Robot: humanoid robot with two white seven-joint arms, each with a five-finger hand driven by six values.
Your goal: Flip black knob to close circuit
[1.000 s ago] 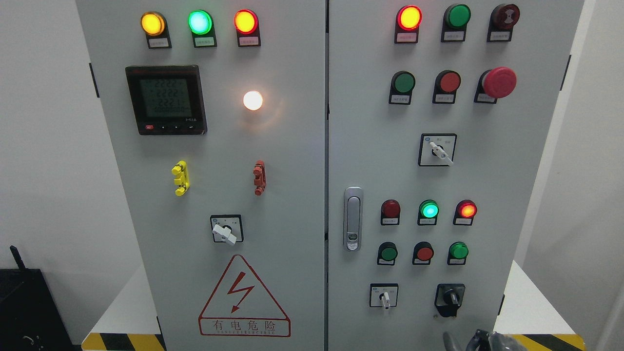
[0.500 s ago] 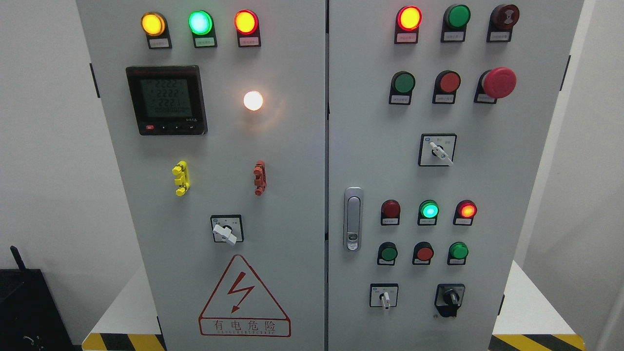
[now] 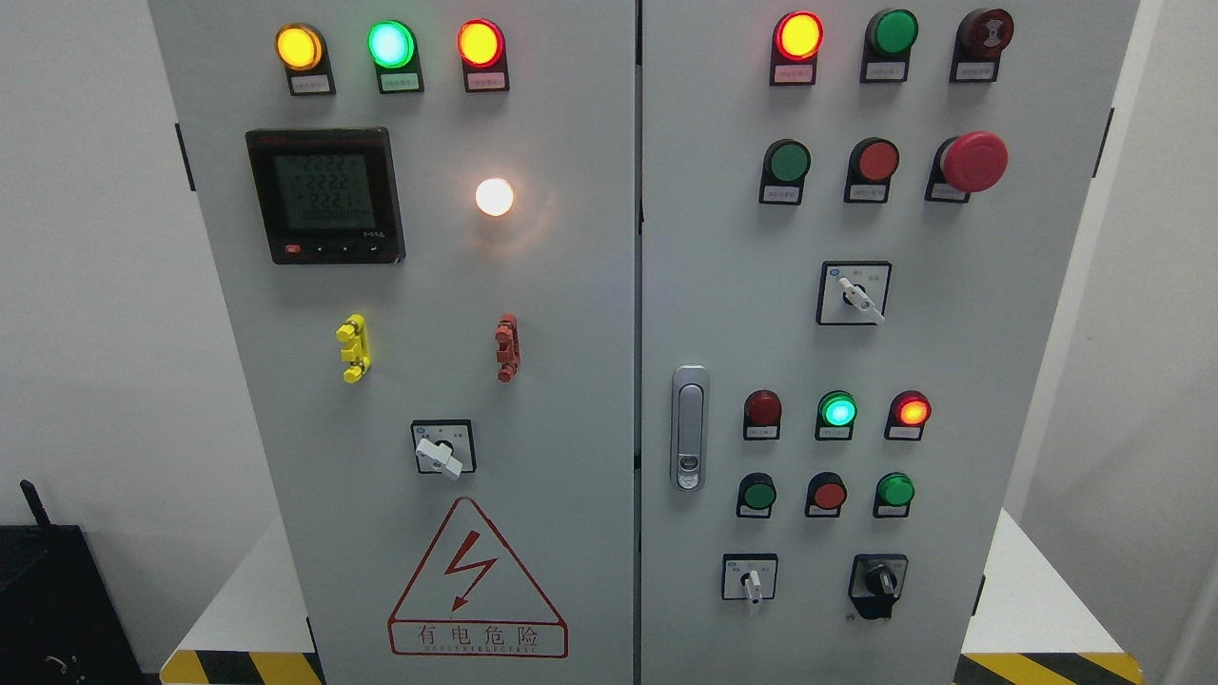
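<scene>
The black knob (image 3: 880, 581) sits at the lower right of the grey cabinet's right door (image 3: 952, 362), its handle pointing straight down. To its left is a small white selector switch (image 3: 752, 582). Above them run a row of three pushbuttons, green (image 3: 759, 495), red (image 3: 829, 495) and green (image 3: 895, 490), and a row of lamps with the middle one lit green (image 3: 838, 410) and the right one lit red (image 3: 913, 410). Neither of my hands shows in the head view.
The door latch (image 3: 689, 427) is left of the lamps. A red mushroom stop button (image 3: 973, 161) and a white rotary switch (image 3: 859, 297) sit higher up. The left door carries a meter (image 3: 325, 195), a selector (image 3: 440, 455) and a warning triangle (image 3: 476, 580). Yellow-black striped edges (image 3: 1047, 666) lie below.
One second ago grey fingers of a hand showed at the bottom edge below the black knob. They dropped out of view and stay out now.
</scene>
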